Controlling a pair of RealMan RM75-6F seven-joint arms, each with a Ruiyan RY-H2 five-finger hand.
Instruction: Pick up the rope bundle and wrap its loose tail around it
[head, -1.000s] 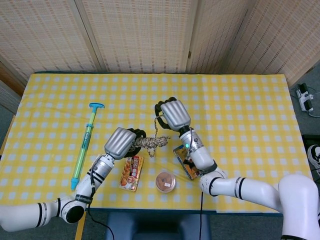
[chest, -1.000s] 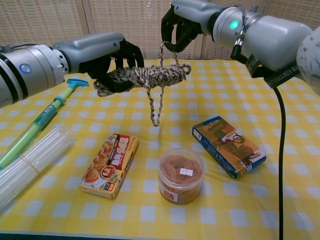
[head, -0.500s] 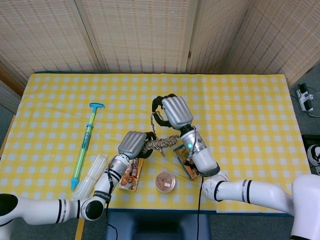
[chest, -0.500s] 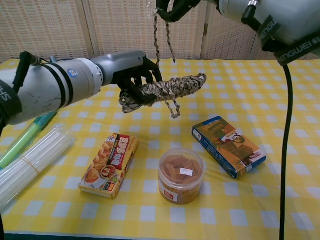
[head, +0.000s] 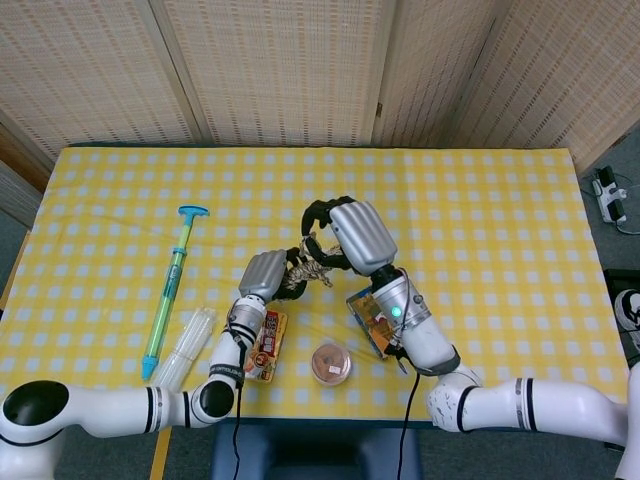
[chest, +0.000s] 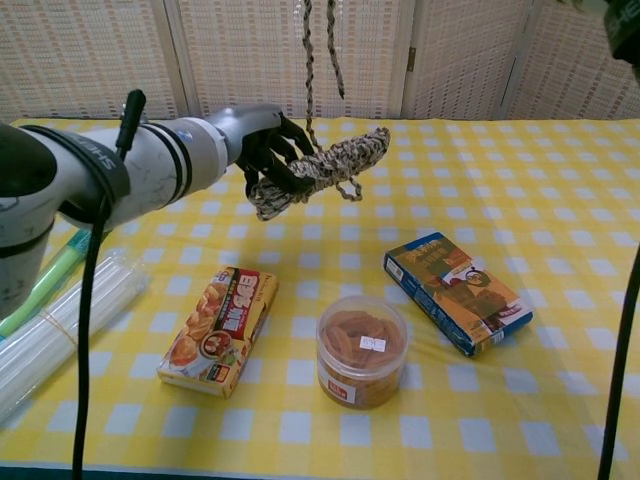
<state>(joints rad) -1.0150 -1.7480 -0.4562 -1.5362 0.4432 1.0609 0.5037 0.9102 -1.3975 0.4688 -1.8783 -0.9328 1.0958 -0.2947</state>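
Note:
The rope bundle (chest: 325, 163), a mottled brown and white hank, is held off the yellow checked table. My left hand (chest: 262, 148) grips its left end, and the right end sticks out free. Two strands of the loose tail (chest: 309, 60), one rising from the bundle and one the free end hanging down, leave the top of the chest view. In the head view my right hand (head: 356, 236) is raised just right of the bundle (head: 301, 274) and pinches the tail (head: 316, 246) in its curled fingers. My left hand (head: 264, 274) sits lower left of it. The chest view does not show the right hand.
Under the bundle lie a snack box (chest: 220, 330), a round tub of brown bands (chest: 360, 350) and a blue box (chest: 457, 292). A clear tube bundle (chest: 60, 320) and a green-blue pump (head: 170, 290) lie at the left.
Only the right hand has risen. The right hand carried the tail up out of the chest view, and its dangling loop under the bundle has shortened. The left hand brought the bundle lower.

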